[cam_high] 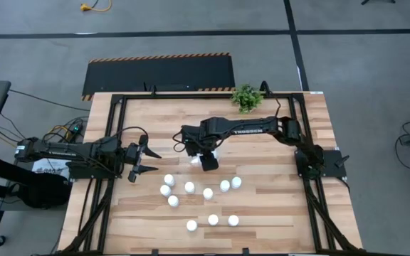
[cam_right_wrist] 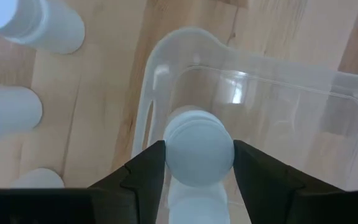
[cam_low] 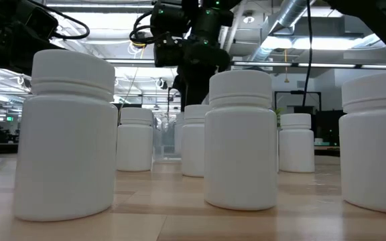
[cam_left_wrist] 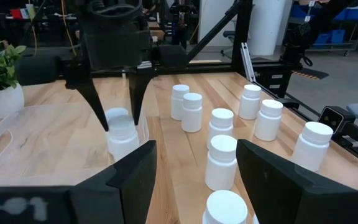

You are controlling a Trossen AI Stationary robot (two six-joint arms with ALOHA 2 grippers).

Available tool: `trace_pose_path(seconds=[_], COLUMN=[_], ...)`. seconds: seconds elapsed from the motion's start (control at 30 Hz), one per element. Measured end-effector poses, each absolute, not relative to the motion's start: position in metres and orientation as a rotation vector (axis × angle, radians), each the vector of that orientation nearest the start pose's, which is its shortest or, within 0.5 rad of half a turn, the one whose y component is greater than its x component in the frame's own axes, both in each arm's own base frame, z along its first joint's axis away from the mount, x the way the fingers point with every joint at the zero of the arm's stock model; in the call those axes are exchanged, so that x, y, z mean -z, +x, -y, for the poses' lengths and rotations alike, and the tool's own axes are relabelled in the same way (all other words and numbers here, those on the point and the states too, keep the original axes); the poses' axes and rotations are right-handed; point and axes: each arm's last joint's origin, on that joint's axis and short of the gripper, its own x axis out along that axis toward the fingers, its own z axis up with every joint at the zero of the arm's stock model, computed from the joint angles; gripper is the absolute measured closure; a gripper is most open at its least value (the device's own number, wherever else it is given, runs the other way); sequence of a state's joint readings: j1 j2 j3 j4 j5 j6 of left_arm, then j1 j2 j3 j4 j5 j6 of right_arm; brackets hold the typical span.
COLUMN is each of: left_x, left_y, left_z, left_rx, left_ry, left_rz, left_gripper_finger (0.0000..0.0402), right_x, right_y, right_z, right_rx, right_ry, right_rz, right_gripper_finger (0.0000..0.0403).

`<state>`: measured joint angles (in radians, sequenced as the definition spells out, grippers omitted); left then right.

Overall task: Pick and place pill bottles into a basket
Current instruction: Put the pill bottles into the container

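Bottle going into the basket

Your right end effector [cam_right_wrist: 197,163] is hanging over the clear basket [cam_right_wrist: 328,93] near the middle of the desk [cam_high: 276,213], its fingers flanking a white pill bottle [cam_right_wrist: 197,146] inside the basket wall. They look to be letting go, though you cannot tell whether they are touching it. Holding it there puts the bottle straight down into the basket. Your left end effector [cam_high: 150,162] is waiting open and empty at the left side, pointing at the loose bottles [cam_high: 208,193] standing apart near the desk's front. The plant [cam_high: 246,97] is sitting at the back edge, clear of the work.
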<state>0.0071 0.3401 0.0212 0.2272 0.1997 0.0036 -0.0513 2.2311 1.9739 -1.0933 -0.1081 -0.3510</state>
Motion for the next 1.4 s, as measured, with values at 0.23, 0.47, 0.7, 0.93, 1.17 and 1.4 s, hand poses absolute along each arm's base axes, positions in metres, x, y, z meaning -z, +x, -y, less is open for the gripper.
trace_pose_path(seconds=[0.23, 0.47, 0.7, 0.93, 1.17, 1.4], left_x=[-0.163, -0.163, -0.163, -0.163, -0.163, -0.163], left_y=[0.118, 0.118, 0.118, 0.118, 0.118, 0.118], left_z=[0.005, 0.005, 0.005, 0.005, 0.005, 0.005], left_rx=[0.192, 0.192, 0.190, 0.190, 0.190, 0.191], left_ry=[-0.006, -0.006, -0.005, -0.006, -0.006, -0.006], left_rz=[-0.091, -0.091, -0.091, -0.092, -0.092, -0.092], left_gripper_finger=[0.0191, 0.0191, 0.0191, 0.0191, 0.0191, 0.0191], right_x=[-0.213, -0.214, -0.214, -0.214, -0.215, -0.244], right_y=[0.455, 0.455, 0.455, 0.455, 0.455, 0.457], right_z=[0.017, 0.015, 0.015, 0.015, 0.015, 0.016], right_rx=[-0.299, -0.302, -0.301, -0.301, -0.299, -0.291], right_ry=[-0.206, -0.211, -0.212, -0.212, -0.213, -0.231], right_rz=[-1.319, -1.314, -1.315, -1.314, -1.317, -1.281], right_gripper_finger=[0.0226, 0.0232, 0.0226, 0.0214, 0.0200, 0.0199])
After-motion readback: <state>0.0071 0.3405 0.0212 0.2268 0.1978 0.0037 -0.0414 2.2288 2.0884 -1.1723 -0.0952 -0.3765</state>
